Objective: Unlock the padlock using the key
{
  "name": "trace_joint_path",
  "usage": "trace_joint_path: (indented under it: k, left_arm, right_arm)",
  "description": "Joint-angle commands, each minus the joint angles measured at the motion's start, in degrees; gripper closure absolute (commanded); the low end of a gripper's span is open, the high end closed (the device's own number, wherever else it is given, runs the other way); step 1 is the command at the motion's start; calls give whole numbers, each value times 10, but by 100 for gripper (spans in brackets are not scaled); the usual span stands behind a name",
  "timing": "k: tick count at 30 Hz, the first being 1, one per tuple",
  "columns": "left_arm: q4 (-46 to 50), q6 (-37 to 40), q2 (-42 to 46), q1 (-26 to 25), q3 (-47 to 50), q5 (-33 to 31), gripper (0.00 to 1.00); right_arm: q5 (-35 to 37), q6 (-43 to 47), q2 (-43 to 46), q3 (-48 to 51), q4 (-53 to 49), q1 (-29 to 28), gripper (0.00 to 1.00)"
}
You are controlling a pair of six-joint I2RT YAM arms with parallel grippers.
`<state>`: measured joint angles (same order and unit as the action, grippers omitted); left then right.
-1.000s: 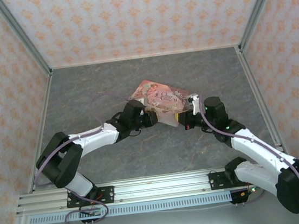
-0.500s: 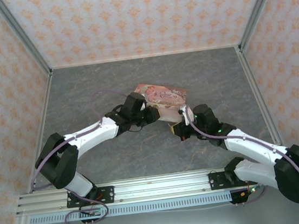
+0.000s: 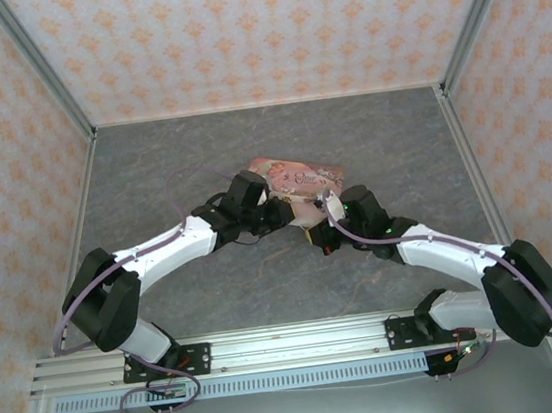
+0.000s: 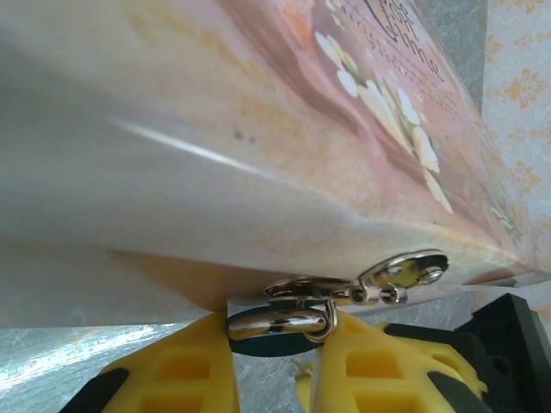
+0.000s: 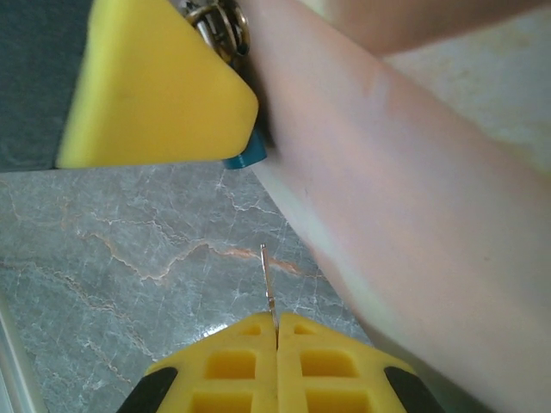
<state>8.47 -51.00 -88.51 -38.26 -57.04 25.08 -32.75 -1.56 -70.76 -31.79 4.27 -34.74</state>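
Right gripper [image 5: 277, 322] is pinched fully closed on the key [image 5: 269, 282], well above the counter [image 5: 120, 258]. Behind it, left gripper [image 4: 277, 342] is clamped narrowly around the padlock [image 4: 274, 327], right against the pink tin [image 4: 258, 129].

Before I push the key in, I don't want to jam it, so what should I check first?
1. The key gripped by the right gripper: ok, blade sticks out of its shut jaws.
2. The padlock clamped by the left gripper: ok.
3. The key clear of the padlock: ok, bare table between them.
4. The key clear of the tin: ok, narrowly.
5. Keyhole facing the key: cannot tell, hidden.
6. Blade lined up with keyhole: cannot tell.
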Motion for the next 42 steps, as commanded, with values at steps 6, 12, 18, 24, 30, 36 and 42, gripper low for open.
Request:
trace_joint_path:
  k: [6, 12, 18, 24, 30, 36, 42]
  left_arm:
    - [-4, -4, 27, 3, -22, 8, 87]
    - [-4, -4, 27, 3, -20, 5, 87]
    - [-4, -3, 27, 3, -20, 4, 87]
    - [-2, -3, 27, 3, -20, 4, 87]
    - [-2, -3, 28, 3, -19, 2, 87]
    - [-2, -5, 30, 3, -19, 5, 87]
    - [-5, -11, 33, 2, -17, 10, 87]
  right_arm:
    - [-2, 8, -21, -30, 44, -4, 100]
    - [-9, 2, -31, -34, 57, -5, 100]
    - [-12, 1, -31, -35, 64, -5, 100]
    - [-15, -4, -31, -34, 75, -5, 100]
    - [-14, -6, -28, -30, 79, -5, 100]
    - [-7, -13, -23, -21, 94, -6, 100]
    - [5, -21, -16, -10, 121, -5, 100]
